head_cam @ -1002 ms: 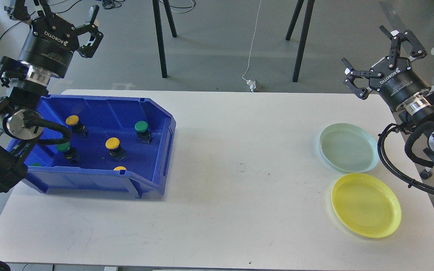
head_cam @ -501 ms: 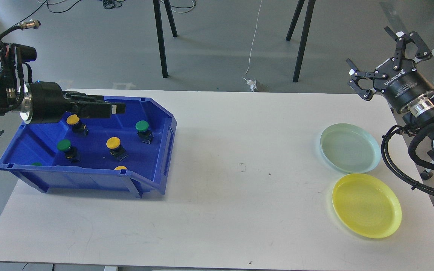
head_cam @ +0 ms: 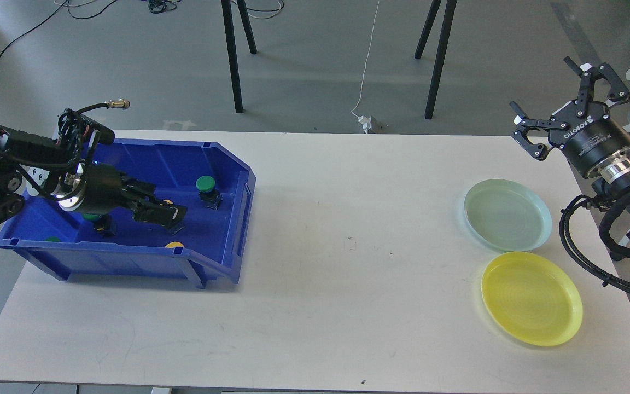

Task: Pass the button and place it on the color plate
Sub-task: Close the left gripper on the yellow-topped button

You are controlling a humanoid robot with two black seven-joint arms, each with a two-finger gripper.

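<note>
A blue bin [head_cam: 235, 180] at the table's left holds several push buttons with green or yellow caps. A green button [head_cam: 205, 184] stands at the bin's right. Another green one [head_cam: 93, 218] is partly hidden under my left arm. A yellow cap [head_cam: 174, 244] peeks over the front wall. My left gripper [head_cam: 168, 214] is down inside the bin, over the middle yellow button, which it almost hides. I cannot tell how its fingers stand. My right gripper [head_cam: 548, 86] is open and empty, raised beyond the table's right end. A pale green plate [head_cam: 506, 214] and a yellow plate [head_cam: 531, 298] lie at the right.
The white table [head_cam: 348, 246] spans the view between the bin and the plates. Black stand legs [head_cam: 231, 54] and a white cable with a plug [head_cam: 367, 123] are on the floor behind it. My right arm's cables [head_cam: 583, 246] hang beside the plates.
My left gripper has swung from above and behind the bin down into it, ending over the middle yellow button. My right gripper has drifted slightly right, still open.
</note>
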